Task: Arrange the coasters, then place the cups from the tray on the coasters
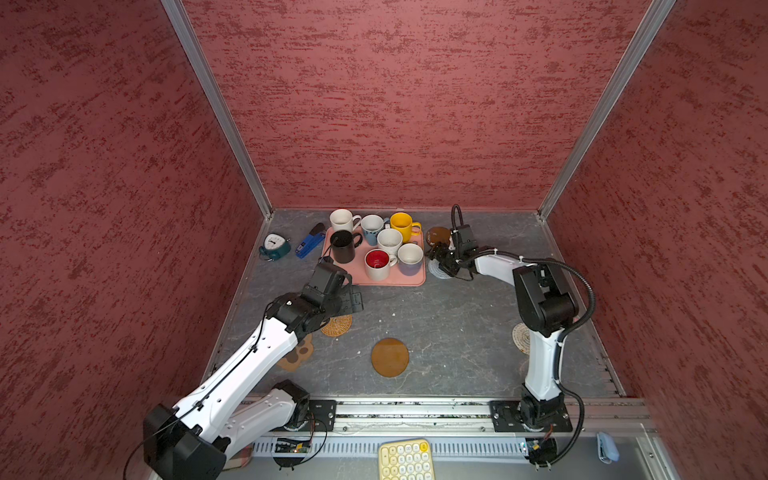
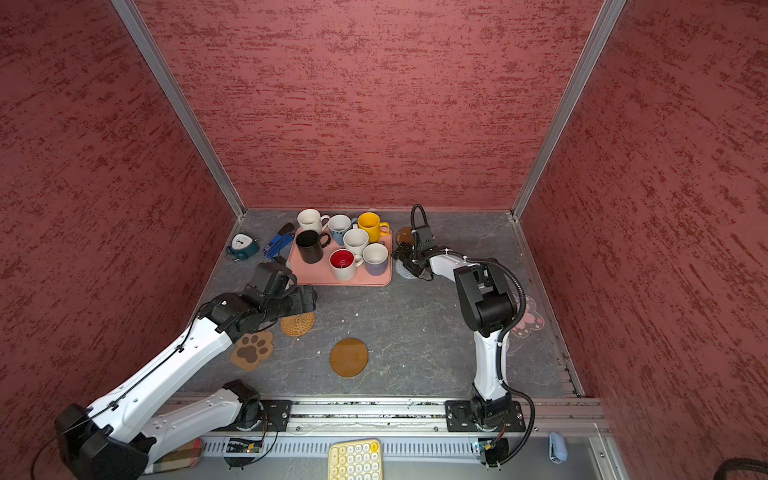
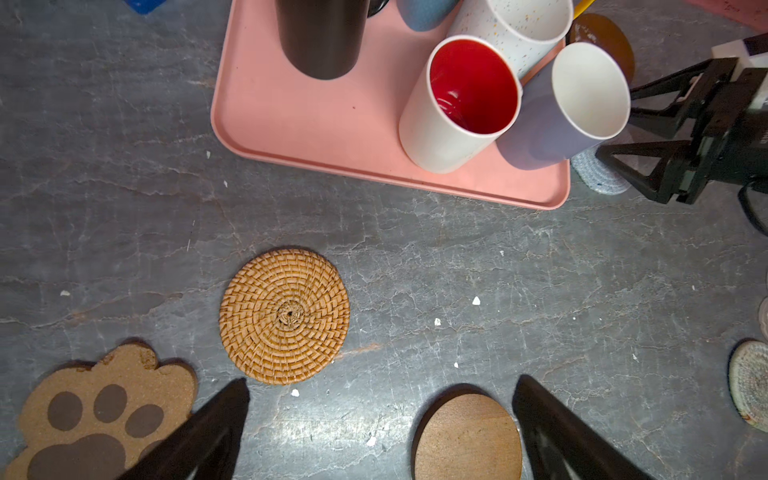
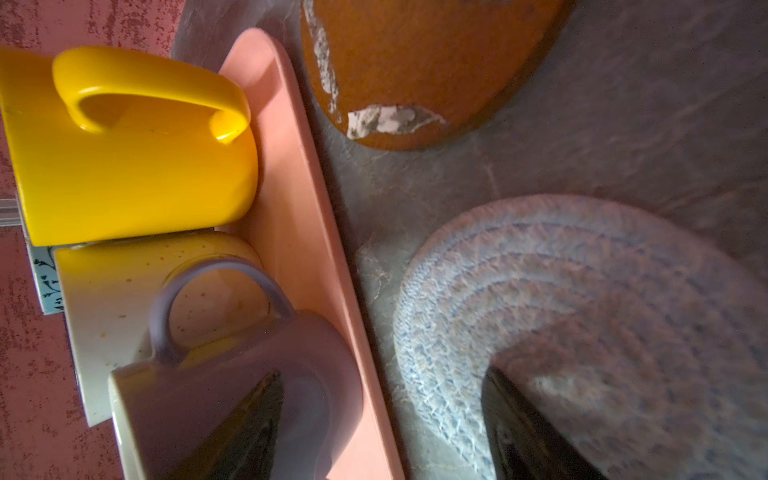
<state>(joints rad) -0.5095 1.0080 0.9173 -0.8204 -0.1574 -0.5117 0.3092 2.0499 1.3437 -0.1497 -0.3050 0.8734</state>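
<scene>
0 of 7 cups [image 1: 377,264] were set on the coasters [image 1: 390,357] scattered around the tray [image 1: 357,275], with left gripper [image 3: 382,380] and right gripper [image 4: 382,372] spread empty.

White-shelled arms [image 1: 232,374], black joints [image 1: 548,303], black ribbed cable hose [image 1: 592,297], dark triangular claw fingers [image 3: 208,432]

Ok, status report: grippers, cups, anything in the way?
Left gripper open, near the rattan coaster. Right gripper open, at the grey coaster beside the tray. Cups not on coasters yet. Lavender mug crowds right gripper.
</scene>
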